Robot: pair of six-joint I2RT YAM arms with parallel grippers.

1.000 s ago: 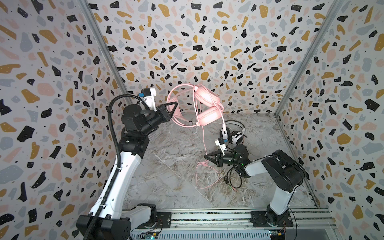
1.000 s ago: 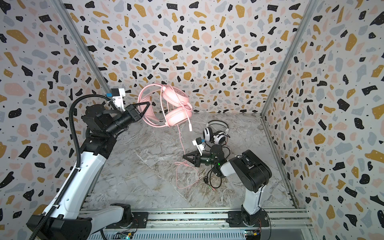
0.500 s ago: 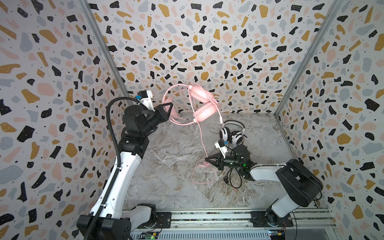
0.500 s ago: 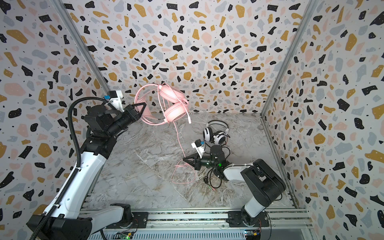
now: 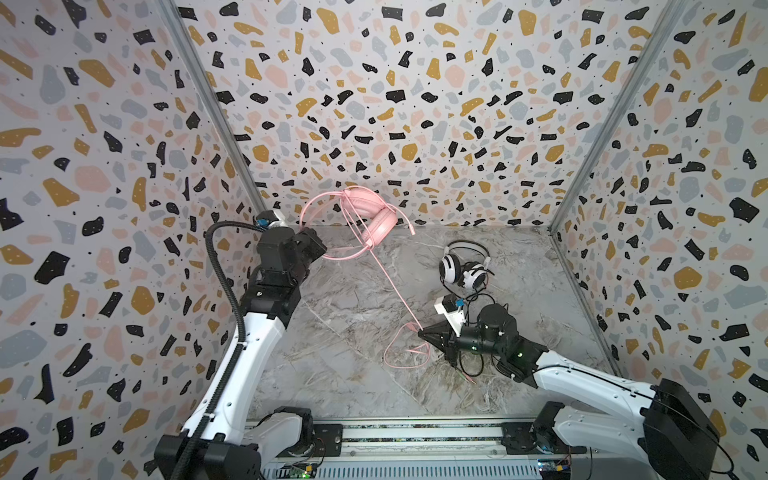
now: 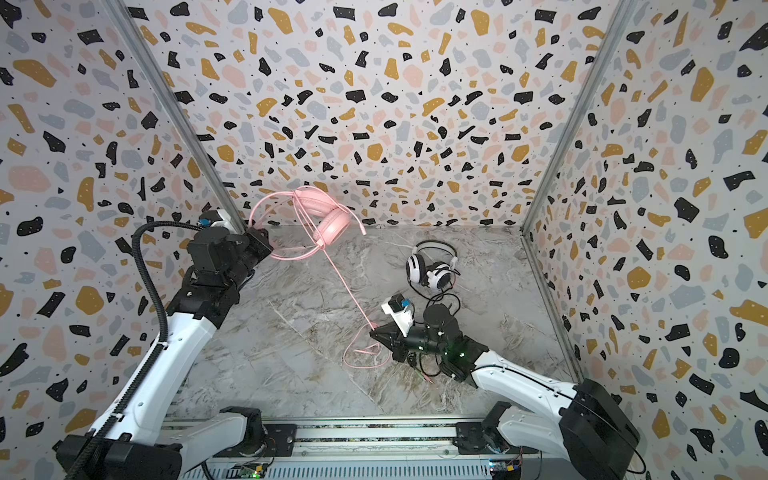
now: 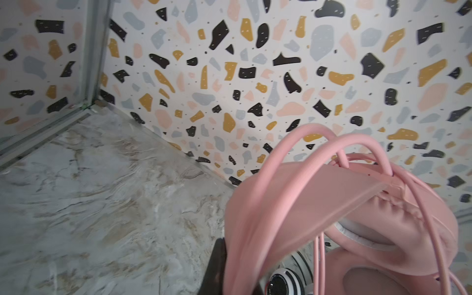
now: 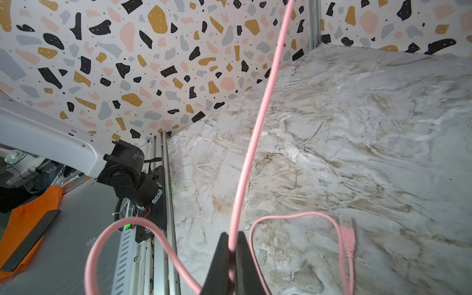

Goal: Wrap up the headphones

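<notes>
The pink headphones (image 5: 376,220) (image 6: 332,222) hang in the air at the back left, with my left gripper (image 5: 316,245) (image 6: 264,243) (image 7: 240,270) shut on their headband (image 7: 319,194). Their pink cable (image 5: 395,291) (image 8: 255,132) loops round the headband, then runs taut down to my right gripper (image 5: 422,332) (image 6: 372,331) (image 8: 232,237), which is shut on it well above the table. Slack cable with a USB plug (image 8: 347,229) lies beside that gripper. The white-and-black headphones (image 5: 463,268) (image 6: 430,270) (image 7: 283,281) stand at the back right.
A tangled black cable (image 5: 473,361) (image 6: 424,365) lies under my right wrist. Terrazzo walls close the marble table (image 5: 353,374) on three sides. The arms' metal rail (image 5: 415,436) runs along the front edge.
My left gripper has carried the pink headphones leftward and a little lower. My right gripper has shifted slightly toward the front with its arm stretched low, and the cable between them is now taut.
</notes>
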